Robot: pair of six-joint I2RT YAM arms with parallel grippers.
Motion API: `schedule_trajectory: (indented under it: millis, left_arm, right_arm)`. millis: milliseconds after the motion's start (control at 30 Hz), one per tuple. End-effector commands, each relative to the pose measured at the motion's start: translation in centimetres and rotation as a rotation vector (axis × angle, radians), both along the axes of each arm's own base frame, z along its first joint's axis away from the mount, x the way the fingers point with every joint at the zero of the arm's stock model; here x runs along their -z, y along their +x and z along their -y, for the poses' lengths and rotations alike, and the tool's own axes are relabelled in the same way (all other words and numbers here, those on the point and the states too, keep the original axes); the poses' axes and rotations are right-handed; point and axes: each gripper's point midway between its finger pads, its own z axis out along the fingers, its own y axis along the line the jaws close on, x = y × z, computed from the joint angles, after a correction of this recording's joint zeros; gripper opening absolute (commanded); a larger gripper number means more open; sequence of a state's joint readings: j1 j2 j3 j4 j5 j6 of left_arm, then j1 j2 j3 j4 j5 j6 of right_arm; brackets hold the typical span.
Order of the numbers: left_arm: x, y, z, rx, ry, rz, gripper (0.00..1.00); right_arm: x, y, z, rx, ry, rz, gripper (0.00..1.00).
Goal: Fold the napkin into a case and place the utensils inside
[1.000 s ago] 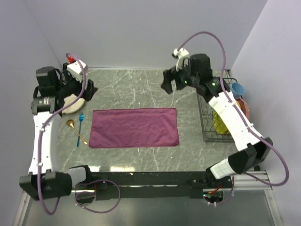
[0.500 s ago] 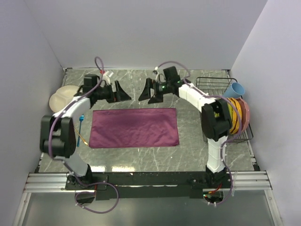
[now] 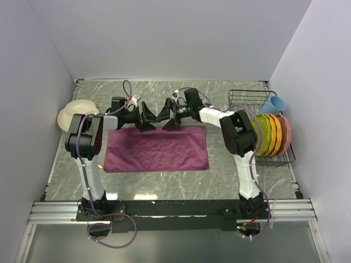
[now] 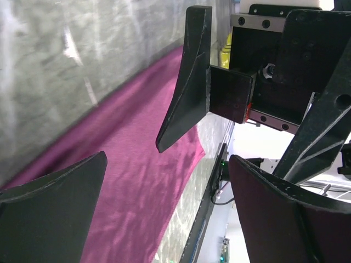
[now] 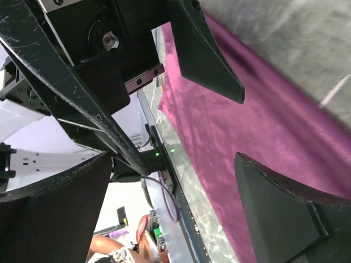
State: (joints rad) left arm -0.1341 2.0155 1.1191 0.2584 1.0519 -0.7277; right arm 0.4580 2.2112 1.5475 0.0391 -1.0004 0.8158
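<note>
Left hand (image 3: 147, 116) and right hand (image 3: 167, 116) both spread wide and empty, facing each other tip to tip, close together over the far long edge of the napkin (image 3: 156, 149); whether they touch the cloth, cannot tell. Black wedge-shaped fingers (image 4: 189, 87). Napkin lies flat mid-counter (image 3: 219, 175): a maroon-purple rectangle, soft, lightly creased, long axis running left-right. Counter is grey veined marble. Cream plate (image 3: 70, 113) at far left, wire rack (image 3: 244, 101) with coloured dishes (image 3: 270, 134) at right
</note>
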Motion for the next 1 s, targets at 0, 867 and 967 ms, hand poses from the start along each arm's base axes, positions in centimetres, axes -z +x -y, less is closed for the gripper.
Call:
schedule_trajectory:
  millis: [0, 867, 967]
  left_arm:
    - [-1.3, 0.9, 0.5, 0.052, -0.052, 0.06, 0.99]
    - [5.8, -0.6, -12.3, 0.012, 0.046, -0.058, 0.99]
    - [6.1, -0.7, -14.5, 0.0, 0.064, -0.059, 0.99]
  right_arm:
    - [0.8, 1.1, 0.2, 0.016, 0.026, 0.025, 1.0]
    - [11.2, 1.5, 6.2, 0.18, -0.178, -0.192, 1.0]
    - [11.2, 1.5, 6.2, 0.179, -0.177, -0.191, 1.0]
